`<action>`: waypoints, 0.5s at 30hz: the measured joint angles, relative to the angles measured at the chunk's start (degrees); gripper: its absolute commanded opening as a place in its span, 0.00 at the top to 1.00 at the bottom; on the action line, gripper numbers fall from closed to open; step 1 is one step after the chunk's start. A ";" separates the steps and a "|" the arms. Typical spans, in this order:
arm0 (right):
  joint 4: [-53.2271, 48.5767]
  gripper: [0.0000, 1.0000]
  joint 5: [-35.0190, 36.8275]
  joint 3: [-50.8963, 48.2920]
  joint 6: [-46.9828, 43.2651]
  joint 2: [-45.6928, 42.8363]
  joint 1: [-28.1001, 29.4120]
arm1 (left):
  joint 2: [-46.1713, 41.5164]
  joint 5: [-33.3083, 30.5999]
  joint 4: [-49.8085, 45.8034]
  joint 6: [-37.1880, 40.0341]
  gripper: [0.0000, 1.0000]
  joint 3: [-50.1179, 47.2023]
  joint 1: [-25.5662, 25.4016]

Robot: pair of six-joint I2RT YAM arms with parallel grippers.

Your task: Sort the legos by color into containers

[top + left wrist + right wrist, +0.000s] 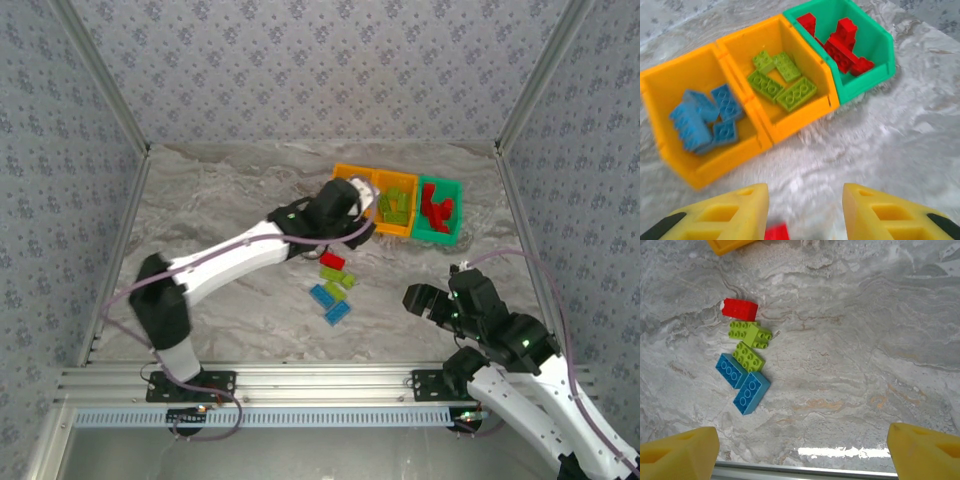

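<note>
The legos (750, 357) were judged light, rigid and slick, best pinched across flat sides. The left hand (805, 195) was partly open and the right hand (802, 435) was spread wide.

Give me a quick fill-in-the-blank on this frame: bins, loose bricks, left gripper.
1. The green bin holds ____ bricks.
2. The lime green bricks already sorted lie in the ____ bin of the row.
3. On the table, the loose pile has two blue bricks, three lime bricks and ____ red brick.
4. The left gripper hangs in front of the bins with its jaws ____.

Missing words: red; middle; one; open.
</note>
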 measured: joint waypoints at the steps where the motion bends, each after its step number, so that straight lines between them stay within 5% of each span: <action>1: 0.35 0.11 -0.20 -0.48 0.09 0.00 0.00 | -2.89 -0.02 -0.52 -0.79 0.57 -2.38 -0.20; 6: 2.56 0.11 -1.03 -2.14 0.48 1.18 0.00 | -10.36 0.37 -5.33 -4.15 0.57 -11.96 -1.16; 15: 4.28 0.11 -2.03 -2.36 0.68 2.95 0.04 | 0.87 5.46 -6.45 -6.40 0.50 -14.23 -2.32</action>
